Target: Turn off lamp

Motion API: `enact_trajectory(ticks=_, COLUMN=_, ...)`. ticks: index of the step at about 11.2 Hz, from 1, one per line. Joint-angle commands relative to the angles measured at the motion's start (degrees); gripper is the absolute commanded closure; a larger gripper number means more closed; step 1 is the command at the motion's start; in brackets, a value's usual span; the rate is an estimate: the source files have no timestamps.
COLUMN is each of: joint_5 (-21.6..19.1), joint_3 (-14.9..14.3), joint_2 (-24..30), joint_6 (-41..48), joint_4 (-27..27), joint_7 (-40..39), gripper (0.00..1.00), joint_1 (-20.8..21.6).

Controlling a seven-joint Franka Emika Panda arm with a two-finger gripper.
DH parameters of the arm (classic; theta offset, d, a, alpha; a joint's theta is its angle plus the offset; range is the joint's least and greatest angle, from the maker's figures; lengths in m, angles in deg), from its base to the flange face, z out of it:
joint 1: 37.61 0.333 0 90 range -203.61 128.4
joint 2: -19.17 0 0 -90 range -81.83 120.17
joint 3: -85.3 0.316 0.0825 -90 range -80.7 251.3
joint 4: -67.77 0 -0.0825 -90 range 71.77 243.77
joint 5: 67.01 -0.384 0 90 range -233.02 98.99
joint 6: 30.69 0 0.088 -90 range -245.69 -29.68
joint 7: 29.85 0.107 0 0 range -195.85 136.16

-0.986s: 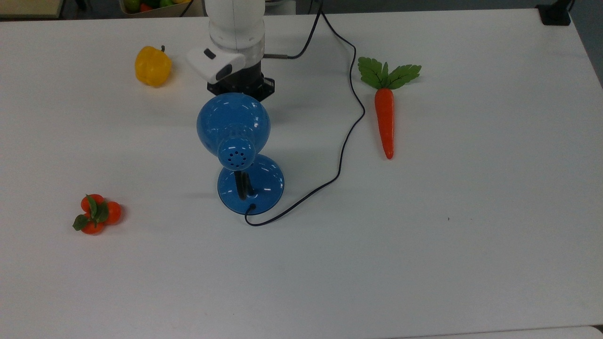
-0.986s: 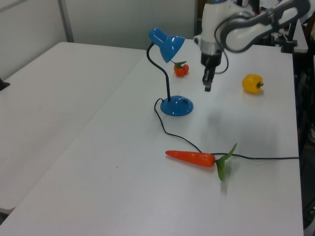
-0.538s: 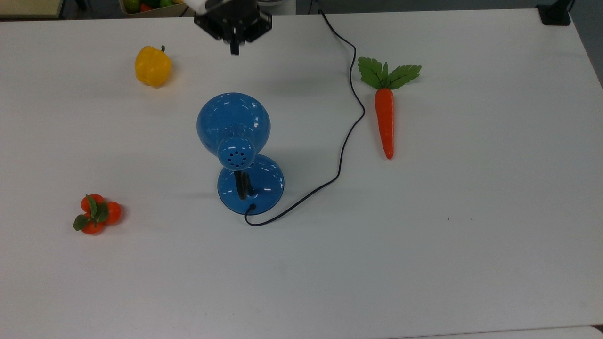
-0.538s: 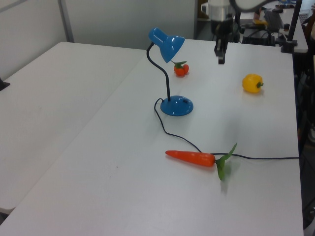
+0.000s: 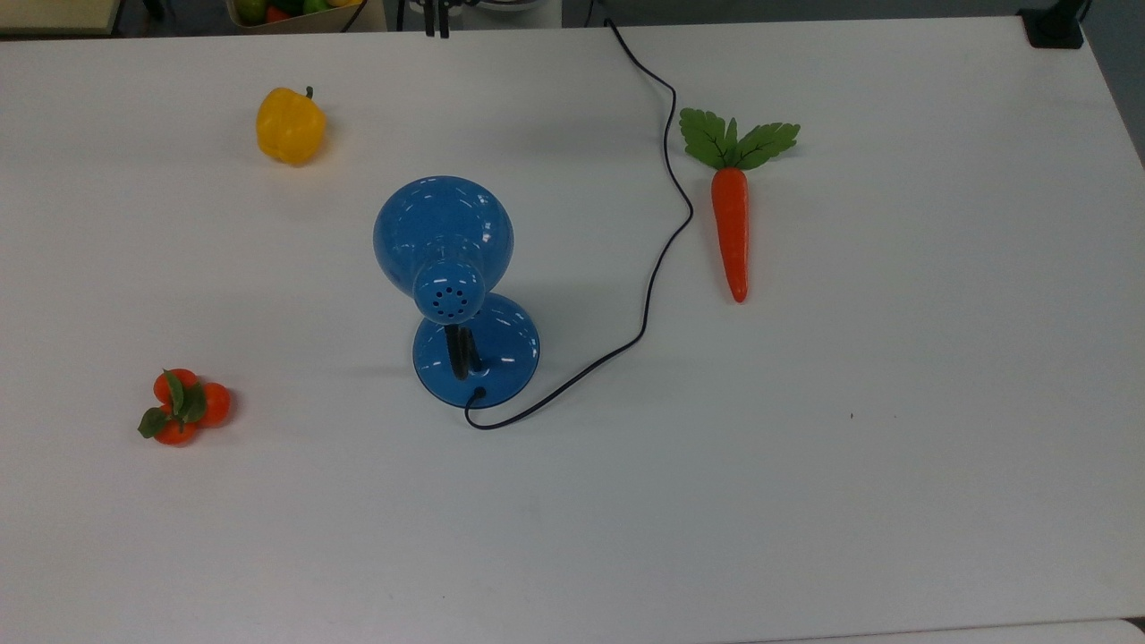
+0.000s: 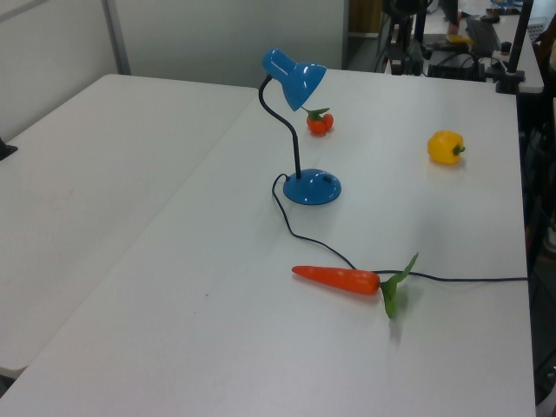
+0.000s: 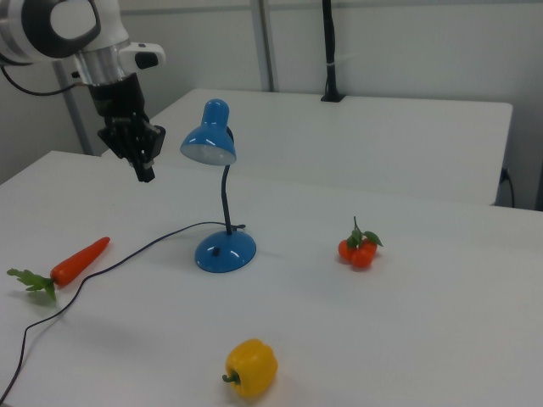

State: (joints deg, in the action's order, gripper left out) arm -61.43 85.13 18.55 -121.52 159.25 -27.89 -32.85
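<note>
1. Near the middle of the worktop (image 5: 894,501), the lamp (image 5: 445,240) is seen standing upright on its round blue base (image 7: 225,251), with the domed shade tilted downward at the top of the curved black neck.
2. The pincer (image 7: 145,173) is held in the air well apart from the lamp, toward the right view's left and at about shade height; its fingers appear pressed together, with nothing grasped.
3. The cord (image 5: 662,233) is trailed from the base across the worktop, passing just beside the carrot (image 5: 732,224).
4. Whether the bulb is lit cannot be told, so the task's progress is left unjudged.
5. Risk: a sideways approach could strike the shade or neck and tip the lamp over.
6. Risk: a low pass could snag the cord and drag the base.
7. The yellow pepper (image 5: 289,125) and the tomato cluster (image 5: 182,407) are judged far enough away to stay undisturbed.
</note>
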Motion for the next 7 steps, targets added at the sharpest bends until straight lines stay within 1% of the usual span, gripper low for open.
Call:
enact_trajectory(ticks=1, joint_5=-1.4, joint_3=-0.7, joint_2=1.1, joint_6=3.6, joint_4=0.2, joint_7=0.8, gripper=0.0, joint_1=0.2)
enact_trajectory(ticks=7, joint_5=-1.1, joint_3=-1.0, joint_2=1.1, joint_6=4.1, joint_4=-0.2, joint_7=0.4, gripper=0.0, joint_1=0.0)
